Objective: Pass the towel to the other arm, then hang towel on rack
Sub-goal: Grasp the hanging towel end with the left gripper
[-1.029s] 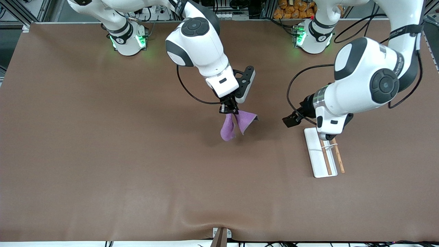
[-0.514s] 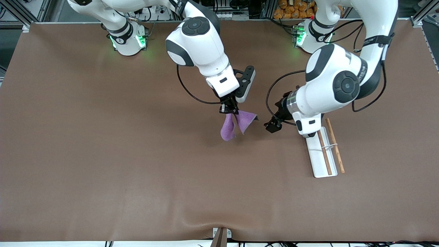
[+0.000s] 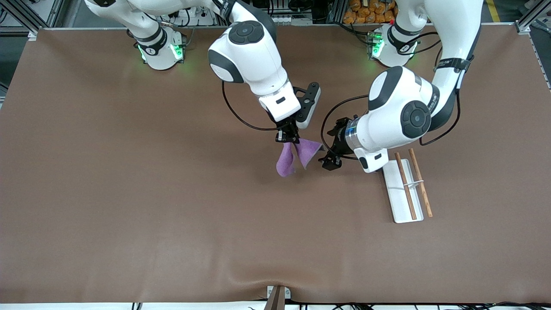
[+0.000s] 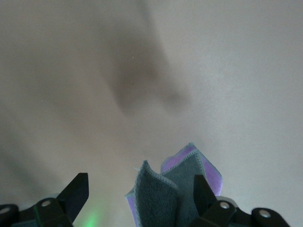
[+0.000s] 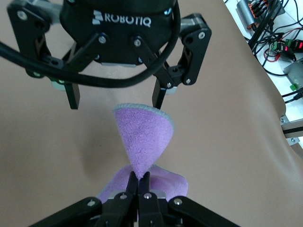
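Right gripper pinching towel, left gripper spread

The right gripper holds the towel above mid-worktop. The left gripper, jaws spread, is beside it. The rack lies toward the left arm's end.

A brown mat covers the whole table, smooth apart from a slight ripple at the edge nearest the front camera, where a small metal bracket sits. Along the edge by the bases run grey aluminium frame rails, tangled black cables and a pile of orange packets. Even light falls from overhead, with soft shadows.
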